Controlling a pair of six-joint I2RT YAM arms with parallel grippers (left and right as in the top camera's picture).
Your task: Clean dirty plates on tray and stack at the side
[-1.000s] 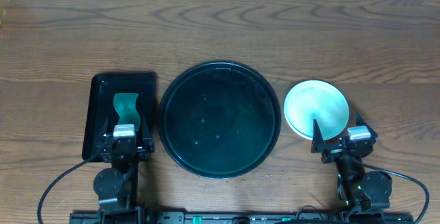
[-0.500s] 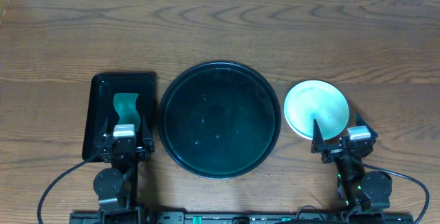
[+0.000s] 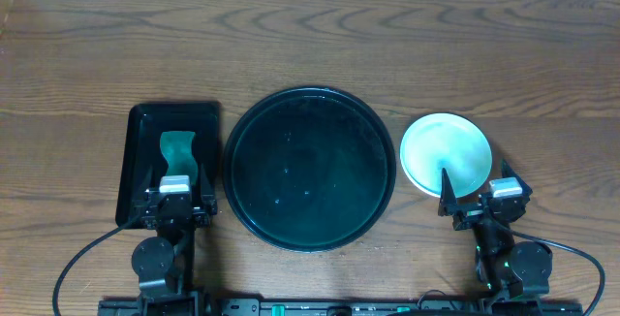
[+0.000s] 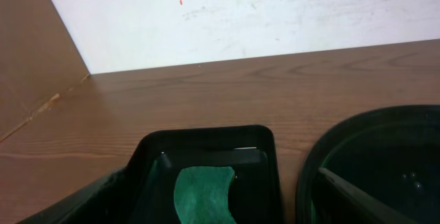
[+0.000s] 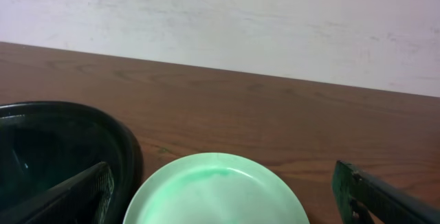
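Tray (image 3: 310, 171): centre of the overhead frame, on the table (image 3: 97, 54). One pale turquoise plate (image 3: 441, 146) lies just right of its rim. Left gripper (image 3: 178, 173): lower left, fingers spread wide, empty, over the small tray (image 3: 140, 151) with the sponge (image 3: 177, 145). Right gripper (image 3: 475, 178): lower right, spread wide, empty, at the plate's near edge.

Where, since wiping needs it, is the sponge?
In the overhead view the sponge lies inside the rectangular tray on the robot's left side of the table, right beside the round tray.
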